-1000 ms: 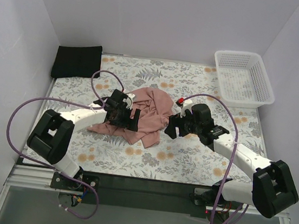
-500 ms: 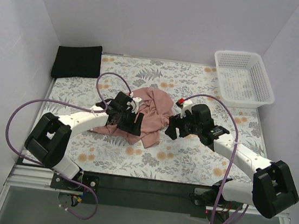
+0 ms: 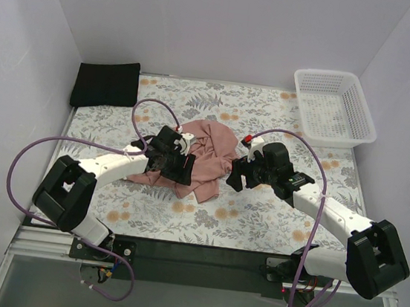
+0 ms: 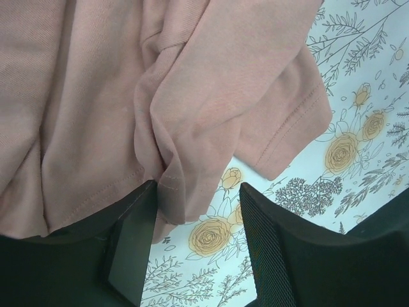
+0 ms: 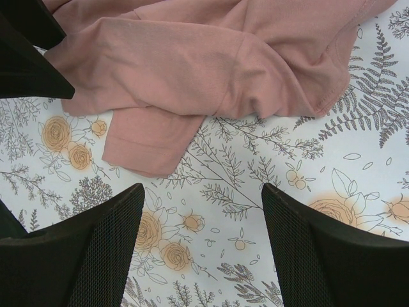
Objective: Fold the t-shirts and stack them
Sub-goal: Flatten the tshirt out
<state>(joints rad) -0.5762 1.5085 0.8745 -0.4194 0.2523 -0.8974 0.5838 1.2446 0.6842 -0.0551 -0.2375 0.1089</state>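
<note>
Shifted rightward, the left pincer (image 4: 198, 214) now straddles the pink t-shirt (image 3: 209, 148) at its bunched near hem, jaws spread, likely to pinch it. Likewise spread, the right pincer (image 5: 201, 211) hovers beside a sleeve. Crumpled mid-tabletop (image 3: 257, 212), that shirt awaits flattening; the black t-shirt (image 3: 106, 84) sits far-left.

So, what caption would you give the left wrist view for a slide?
Left gripper, jaws open, with a bunched hem of the crumpled pink t-shirt between its fingers, over the floral table cloth.

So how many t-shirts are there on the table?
2. The pink t-shirt lies crumpled in the middle of the floral table cloth; the black t-shirt sits folded at the far left corner. Another could be hidden under the pink one.
</note>
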